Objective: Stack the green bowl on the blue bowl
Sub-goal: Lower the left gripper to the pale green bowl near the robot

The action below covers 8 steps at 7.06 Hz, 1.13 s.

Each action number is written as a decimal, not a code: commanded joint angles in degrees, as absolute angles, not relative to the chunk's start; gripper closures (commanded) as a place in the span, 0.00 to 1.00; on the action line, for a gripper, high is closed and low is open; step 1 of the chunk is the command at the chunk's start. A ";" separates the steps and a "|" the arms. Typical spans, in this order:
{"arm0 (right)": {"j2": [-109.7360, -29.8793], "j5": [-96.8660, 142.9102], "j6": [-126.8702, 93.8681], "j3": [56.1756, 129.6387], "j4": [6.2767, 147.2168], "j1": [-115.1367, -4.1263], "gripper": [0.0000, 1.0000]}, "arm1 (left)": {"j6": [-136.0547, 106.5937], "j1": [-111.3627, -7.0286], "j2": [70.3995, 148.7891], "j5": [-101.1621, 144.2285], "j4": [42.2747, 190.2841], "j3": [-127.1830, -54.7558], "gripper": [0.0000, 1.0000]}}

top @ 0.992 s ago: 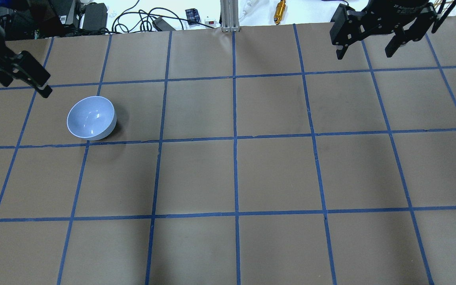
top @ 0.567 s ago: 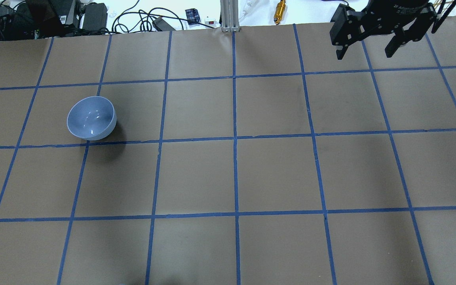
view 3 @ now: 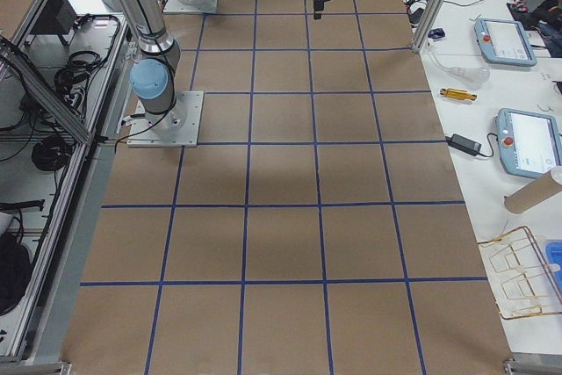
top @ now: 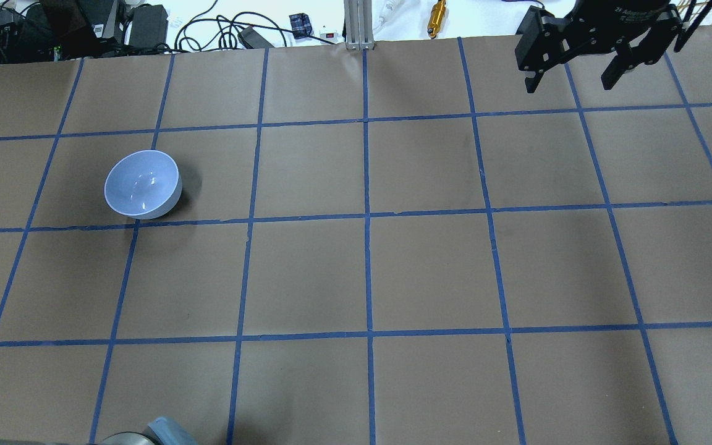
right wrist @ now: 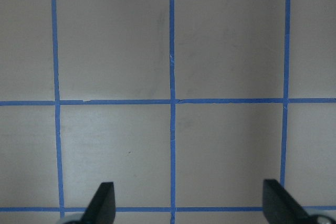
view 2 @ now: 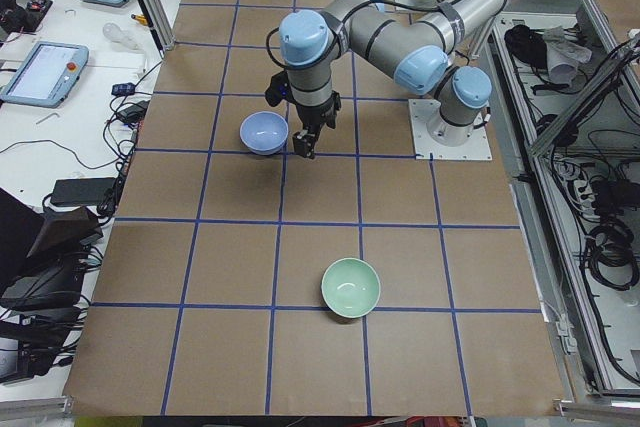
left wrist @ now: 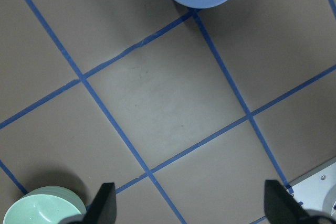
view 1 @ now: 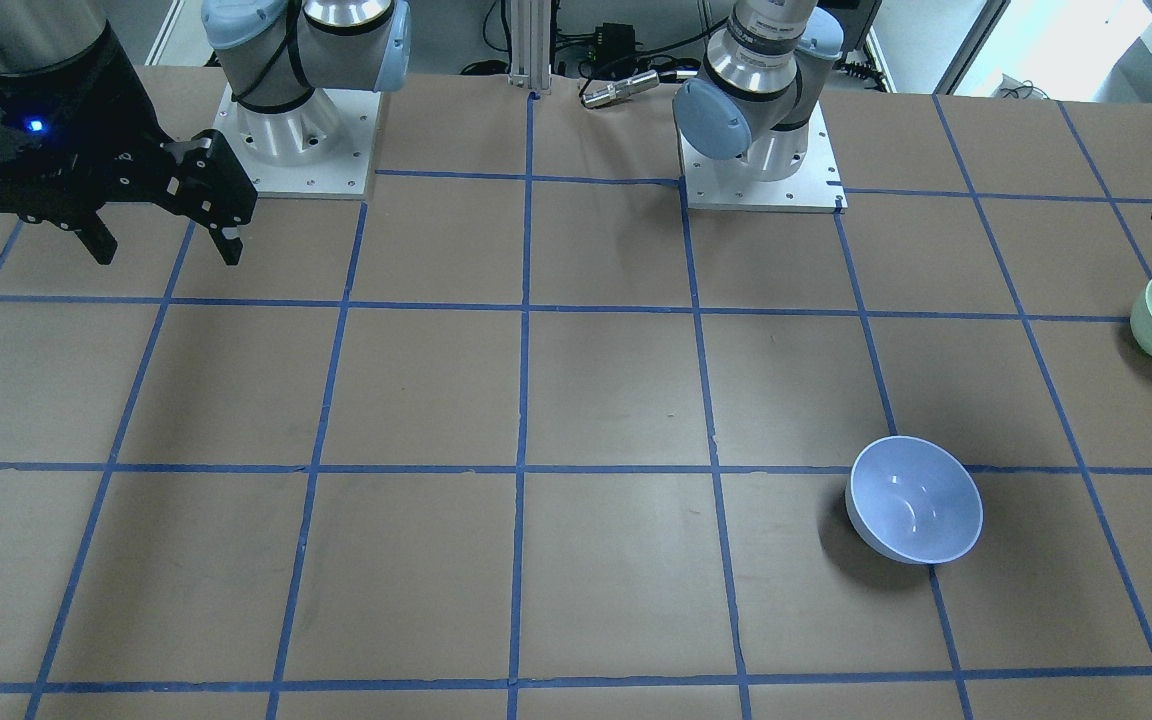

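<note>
The left gripper (left wrist: pixel 191 208) hangs over the table (top: pixel 430 272) with its two black tips spread wide and nothing between them. From its wrist camera the green bowl (view 2: pixel 351 287) sits at the lower left corner, partly cut by the frame, and the blue bowl (top: pixel 143 184) lies at the top edge. The gripper is therefore somewhere between the two and touching neither; its height is hard to judge from these views. The bowls stand upright and well apart on the brown paper, the green one near the table's end on the robot's left. The right gripper (top: pixel 572 71) is parked far off on the other side, equally wide open and empty, and seems to have no part in this. The step in hand looks to be the reach for the green bowl. To do it well, bring the gripper over one side of the rim, not the centre, and lower one finger inside the wall and one outside. Then pinch firmly, since the glaze is probably slippery, and lift straight up before carrying it across.
</note>
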State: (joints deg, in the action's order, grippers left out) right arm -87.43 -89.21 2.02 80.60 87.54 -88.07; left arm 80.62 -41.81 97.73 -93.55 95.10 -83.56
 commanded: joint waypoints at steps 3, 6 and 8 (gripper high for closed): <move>-87.45 -89.21 2.02 80.60 87.54 -88.07 0.00 | 114.34 -32.18 107.29 -95.53 82.05 -83.76 0.00; -87.45 -89.21 1.93 80.60 87.54 -88.07 0.00 | 141.86 -24.11 111.87 -94.75 74.31 -85.68 0.00; -87.45 -89.21 1.93 80.60 87.54 -88.07 0.00 | 157.27 -21.55 113.81 -94.48 69.88 -89.62 0.00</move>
